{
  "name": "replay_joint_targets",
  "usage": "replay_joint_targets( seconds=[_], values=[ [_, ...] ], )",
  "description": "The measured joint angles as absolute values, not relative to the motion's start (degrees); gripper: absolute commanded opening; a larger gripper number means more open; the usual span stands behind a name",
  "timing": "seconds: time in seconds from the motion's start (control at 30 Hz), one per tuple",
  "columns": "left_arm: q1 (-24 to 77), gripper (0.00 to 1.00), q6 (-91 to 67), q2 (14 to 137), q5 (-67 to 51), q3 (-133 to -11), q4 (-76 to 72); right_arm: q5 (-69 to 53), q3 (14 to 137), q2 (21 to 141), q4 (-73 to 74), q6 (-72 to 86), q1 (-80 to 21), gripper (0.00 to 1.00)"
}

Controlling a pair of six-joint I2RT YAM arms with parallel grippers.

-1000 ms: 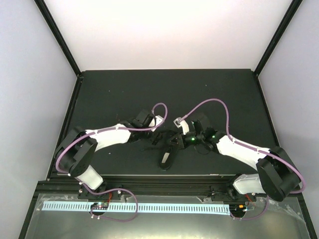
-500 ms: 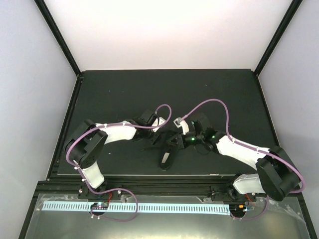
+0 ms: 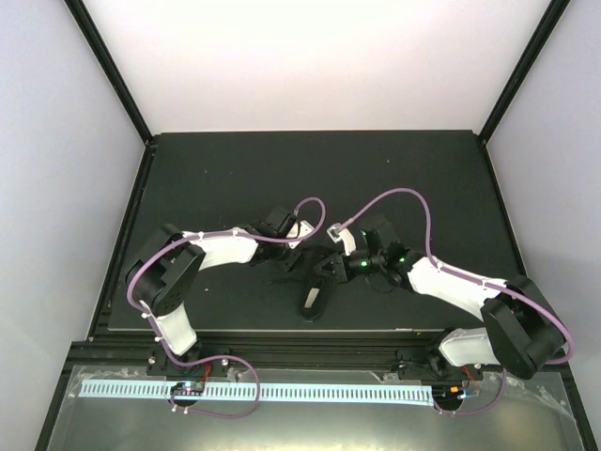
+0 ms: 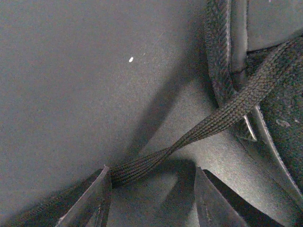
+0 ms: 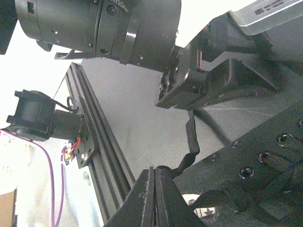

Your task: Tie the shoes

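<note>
A black table (image 3: 207, 188) is enclosed by pale walls (image 3: 56, 188). Near its front edge a single black shoe (image 3: 313, 299) is found lying between the two arms, its pale lining showing at the near end.

The left gripper (image 3: 293, 261) is positioned low, just to the left of the shoe. In its wrist view the jaws are seen spread partway. A lace (image 4: 213, 123) is drawn from the shoe's edge across the mat to the tip of one finger (image 4: 102, 198), against which it rests unclamped. This placement is judged to set the lace up for a grasp.

The right gripper (image 3: 329, 268) is held over the eyelet area. Its jaws are pressed together, and a lace appears to be pinched at their tips, rising from there toward the left gripper. It is judged to be held there so that the strand stays taut and off the shoe.

No knot or bow can be seen; the tying is assessed as not yet completed.
</note>
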State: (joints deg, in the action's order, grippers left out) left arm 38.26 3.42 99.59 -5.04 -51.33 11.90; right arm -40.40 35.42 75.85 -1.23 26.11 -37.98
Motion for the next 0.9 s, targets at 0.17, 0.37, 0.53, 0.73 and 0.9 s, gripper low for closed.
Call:
replay_joint_targets(
  seconds=[0.17,0.37,0.53,0.73,0.9],
  values=[
    [38.3,0.12,4.5,101.0,-4.2,-52.6,11.0,-41.0,35.2,76.0,-1.4,26.5,-38.0,0.02],
    [38.3,0.02,4.7,101.1,-2.7,-52.6,9.4,-41.1,35.2,76.0,-1.7,27.0,-38.0,0.02],
    [38.3,0.02,3.9,98.5,-1.7,-50.4,7.6,-41.1,35.2,76.0,-1.8,27.2,-38.0,0.02],
    [38.3,0.02,0.3,87.2,-2.3,-46.5,9.6,-40.7,35.2,76.0,-1.8,27.7,-38.0,0.02],
    [38.9,0.02,-6.5,78.7,-6.2,-43.0,14.3,-38.4,35.2,75.4,-1.4,28.9,-38.0,0.02]
  ],
)
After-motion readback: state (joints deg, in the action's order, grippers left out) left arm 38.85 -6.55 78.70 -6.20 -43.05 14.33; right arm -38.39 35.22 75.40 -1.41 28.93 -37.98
